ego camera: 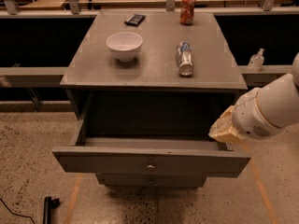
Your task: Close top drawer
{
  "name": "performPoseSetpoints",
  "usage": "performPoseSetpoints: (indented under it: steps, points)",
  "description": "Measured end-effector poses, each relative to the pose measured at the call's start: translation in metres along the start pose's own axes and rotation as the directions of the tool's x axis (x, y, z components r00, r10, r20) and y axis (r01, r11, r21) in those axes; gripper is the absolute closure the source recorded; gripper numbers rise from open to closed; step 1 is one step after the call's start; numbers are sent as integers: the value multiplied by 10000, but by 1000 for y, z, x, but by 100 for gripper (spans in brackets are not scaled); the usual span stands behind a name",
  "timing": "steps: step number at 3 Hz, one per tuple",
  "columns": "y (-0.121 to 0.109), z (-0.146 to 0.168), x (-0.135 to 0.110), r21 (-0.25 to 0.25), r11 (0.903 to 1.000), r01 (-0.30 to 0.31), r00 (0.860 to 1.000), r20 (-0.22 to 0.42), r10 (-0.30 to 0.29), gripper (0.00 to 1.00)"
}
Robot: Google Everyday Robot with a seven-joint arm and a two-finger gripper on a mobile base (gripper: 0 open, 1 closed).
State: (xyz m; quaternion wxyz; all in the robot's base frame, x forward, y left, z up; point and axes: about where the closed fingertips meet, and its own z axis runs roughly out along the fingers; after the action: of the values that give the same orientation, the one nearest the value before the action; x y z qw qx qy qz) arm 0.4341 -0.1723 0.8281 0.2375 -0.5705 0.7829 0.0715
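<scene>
Speckled flooring (pixel 28 139) is seen under a grey cabinet (pixel 154 69). Its top drawer (pixel 117 158), flat-fronted and round-knobbed, is pulled out at 6 o'clock. The gripper (pixel 225 130) is held at 4 o'clock by the drawer's right corner; it is nearly closed; whether still closing cannot be told.

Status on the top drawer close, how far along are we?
Done: nothing yet. The top drawer stands wide open, its front well out from the cabinet.
In hand: the gripper is at the drawer's right side, just above the rim near the front corner. Whether it touches is unclear.
Left: the whole push, until the front sits flush with the cabinet.
</scene>
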Motion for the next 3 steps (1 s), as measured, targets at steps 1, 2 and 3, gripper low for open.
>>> performPoseSetpoints:
  steps: [1, 2, 3]
  points:
    - [2, 1, 0, 28, 10000, 30, 10000, -5, -30, 100]
    - [13, 23, 12, 59, 9999, 98, 10000, 9, -98, 100]
    - [20, 43, 30, 298, 9988, 381, 9992, -158, -376, 100]
